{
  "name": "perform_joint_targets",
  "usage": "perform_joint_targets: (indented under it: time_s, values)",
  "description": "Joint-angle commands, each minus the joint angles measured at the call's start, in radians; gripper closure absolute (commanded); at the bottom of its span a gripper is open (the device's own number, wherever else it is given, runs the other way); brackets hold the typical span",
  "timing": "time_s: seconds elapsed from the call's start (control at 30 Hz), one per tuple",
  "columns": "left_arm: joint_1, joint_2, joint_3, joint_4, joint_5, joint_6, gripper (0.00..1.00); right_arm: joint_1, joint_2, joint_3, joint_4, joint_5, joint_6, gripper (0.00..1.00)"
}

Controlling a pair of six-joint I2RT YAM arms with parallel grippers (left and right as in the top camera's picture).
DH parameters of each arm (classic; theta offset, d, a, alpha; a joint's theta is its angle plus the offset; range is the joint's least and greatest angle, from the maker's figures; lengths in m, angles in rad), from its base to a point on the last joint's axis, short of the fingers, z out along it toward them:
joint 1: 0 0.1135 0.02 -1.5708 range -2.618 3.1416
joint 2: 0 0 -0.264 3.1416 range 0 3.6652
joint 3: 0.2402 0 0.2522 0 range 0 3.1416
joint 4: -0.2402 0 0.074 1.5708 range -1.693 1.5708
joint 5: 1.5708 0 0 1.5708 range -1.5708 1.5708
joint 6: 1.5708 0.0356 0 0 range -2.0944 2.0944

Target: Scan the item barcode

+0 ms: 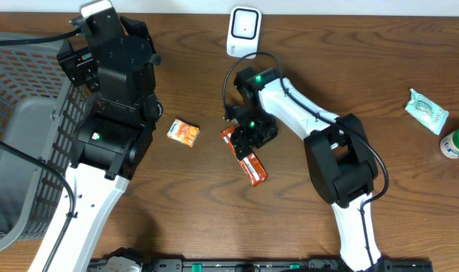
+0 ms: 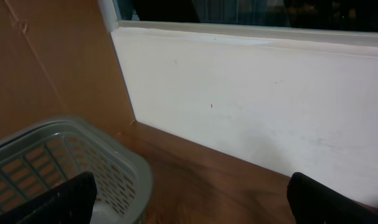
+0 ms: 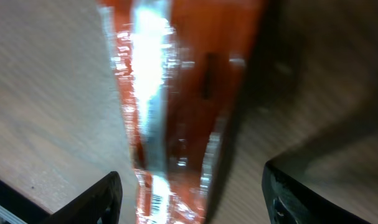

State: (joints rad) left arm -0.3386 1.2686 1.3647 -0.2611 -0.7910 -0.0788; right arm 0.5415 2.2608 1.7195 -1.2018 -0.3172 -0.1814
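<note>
Red packet blurred close-up, print unreadable, basket cut by left edge, green-capped bottle cut at right edge

The left end effector, its dark fingers spread wide at the frame's bottom corners, faces a white wall where it meets the wooden surface. A grey perforated basket sits at lower left, near a brown panel. Dark glass runs along the top.
</note>
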Motion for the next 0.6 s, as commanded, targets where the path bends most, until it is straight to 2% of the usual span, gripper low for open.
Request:
perform_joint_targets:
  time_s: [0.0, 0.1, 0.17, 0.2, 0.33, 0.37, 0.57]
  values:
    - [0.000, 0.005, -0.006, 0.005, -0.003, -0.010, 0.02, 0.041, 0.019, -0.048, 0.032, -0.013, 0.006, 0.30]
    - [0.000, 0.005, -0.006, 0.005, -0.003, -0.010, 0.02, 0.053, 0.019, -0.076, 0.076, 0.011, 0.026, 0.29]
    - [0.000, 0.005, -0.006, 0.005, -0.003, -0.010, 0.02, 0.058, 0.019, -0.105, 0.108, 0.032, 0.039, 0.36]
    - [0.000, 0.005, -0.006, 0.005, -0.003, -0.010, 0.02, 0.060, 0.019, -0.121, 0.119, 0.032, 0.039, 0.45]
    - [0.000, 0.005, -0.006, 0.005, -0.003, -0.010, 0.02, 0.052, 0.019, -0.170, 0.156, 0.039, 0.046, 0.92]
    - [0.000, 0.005, -0.006, 0.005, -0.003, -0.010, 0.02, 0.045, 0.019, -0.171, 0.158, 0.039, 0.046, 0.99]
    - [0.000, 0.005, -0.006, 0.005, -0.003, -0.010, 0.02, 0.016, 0.018, -0.123, 0.182, 0.034, 0.053, 0.99]
